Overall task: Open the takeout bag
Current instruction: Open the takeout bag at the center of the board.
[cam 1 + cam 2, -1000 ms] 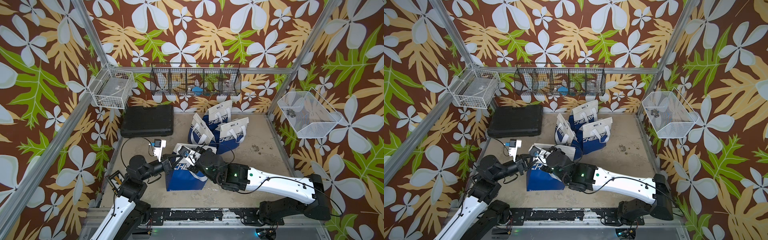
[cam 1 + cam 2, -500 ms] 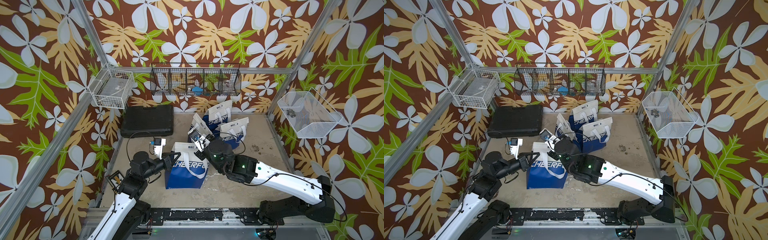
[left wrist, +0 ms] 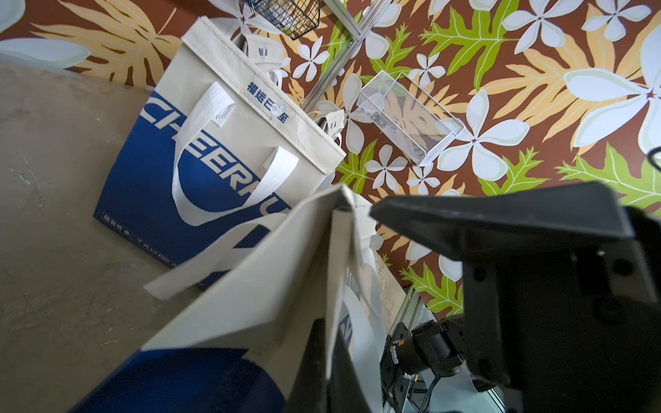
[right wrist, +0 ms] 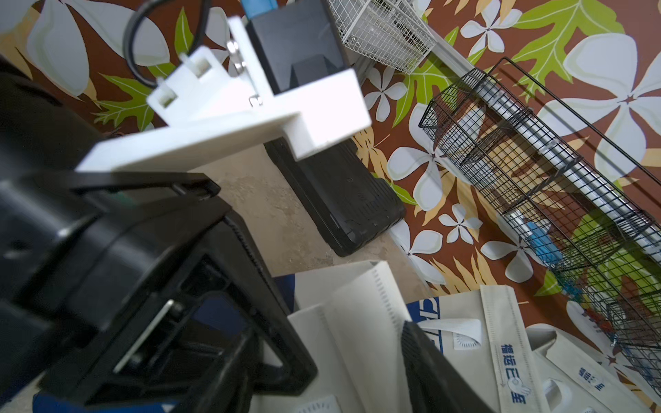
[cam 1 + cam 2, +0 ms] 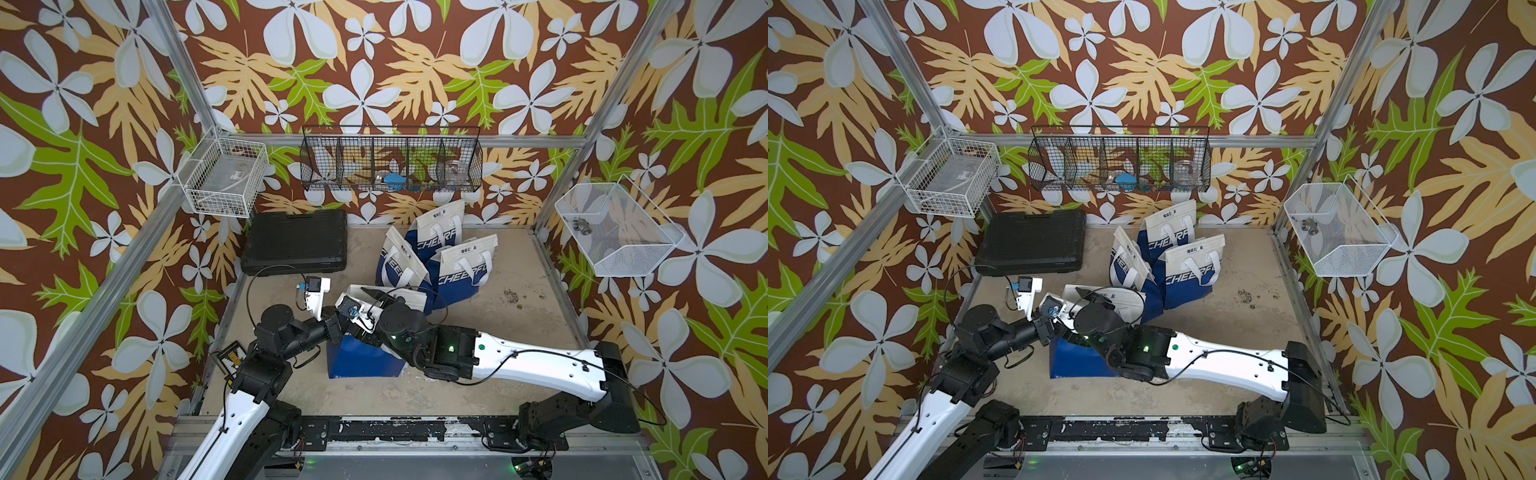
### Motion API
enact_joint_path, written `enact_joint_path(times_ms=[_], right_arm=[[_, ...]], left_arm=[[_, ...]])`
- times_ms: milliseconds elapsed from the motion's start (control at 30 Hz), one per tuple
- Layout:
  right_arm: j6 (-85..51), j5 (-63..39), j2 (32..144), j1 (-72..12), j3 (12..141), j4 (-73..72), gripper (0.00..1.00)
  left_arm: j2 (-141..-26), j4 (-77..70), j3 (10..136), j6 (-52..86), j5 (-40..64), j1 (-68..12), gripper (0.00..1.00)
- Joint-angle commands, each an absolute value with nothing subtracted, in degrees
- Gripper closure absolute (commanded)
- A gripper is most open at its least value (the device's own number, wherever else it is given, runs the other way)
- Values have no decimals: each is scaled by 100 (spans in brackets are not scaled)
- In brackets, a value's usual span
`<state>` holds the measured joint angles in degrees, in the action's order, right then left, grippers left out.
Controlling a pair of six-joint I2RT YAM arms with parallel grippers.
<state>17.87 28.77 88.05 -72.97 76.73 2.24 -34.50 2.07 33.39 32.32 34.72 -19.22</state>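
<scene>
Front bag (image 5: 365, 361) mouth hidden under L arm (image 5: 291, 332) + R arm (image 5: 415, 332) — wire basket (image 5: 476, 162) contents too small to ID.

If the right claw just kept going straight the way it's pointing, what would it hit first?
Most likely the left gripper, facing the right gripper at close range with jaws shut on the rim of the near bag. Depth is unclear; it might brush that rim first.

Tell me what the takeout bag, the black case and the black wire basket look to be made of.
Takeout bag: likely non-woven fabric, matte; it folds softly and has a dotted pressed seam along its edge.
Black case: probably moulded hard plastic, dull finish, ribbed lid.
Black wire basket: thin metal wire, apparently dark-coated, in an open see-through grid.
</scene>
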Motion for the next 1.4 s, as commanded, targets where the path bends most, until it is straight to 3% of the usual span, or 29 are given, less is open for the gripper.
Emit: enact_joint_path(times_ms=[0,367,667,833,967,1100,1233,1367], right_arm=[[1942,3368,8924,-7239,7692,-181,39],[1746,3375,8522,-6972,7275,-280,67],[1897,3401,8762,-6908,7402,-340,57],[2020,3136,8850,-6902,7383,-438,56],[2118,3094,9030,-6902,7505,-317,72],[2052,2546,8984,-6907,7424,-197,62],[1873,2075,8918,-6874,7418,-91,61],[1728,1716,8920,-6822,7489,19,69]], left_arm=[[-3425,189,3448,3167,3680,-1925,100],[-3500,237,3520,3132,3707,-1926,100],[-3529,235,3544,3112,3784,-1925,100],[-3550,242,3517,3073,3798,-1927,100],[-3537,260,3505,3042,3748,-1925,100],[-3593,247,3543,3045,3736,-1929,100],[-3629,233,3587,3009,3781,-1926,100],[-3598,261,3595,2976,3779,-1925,100]])
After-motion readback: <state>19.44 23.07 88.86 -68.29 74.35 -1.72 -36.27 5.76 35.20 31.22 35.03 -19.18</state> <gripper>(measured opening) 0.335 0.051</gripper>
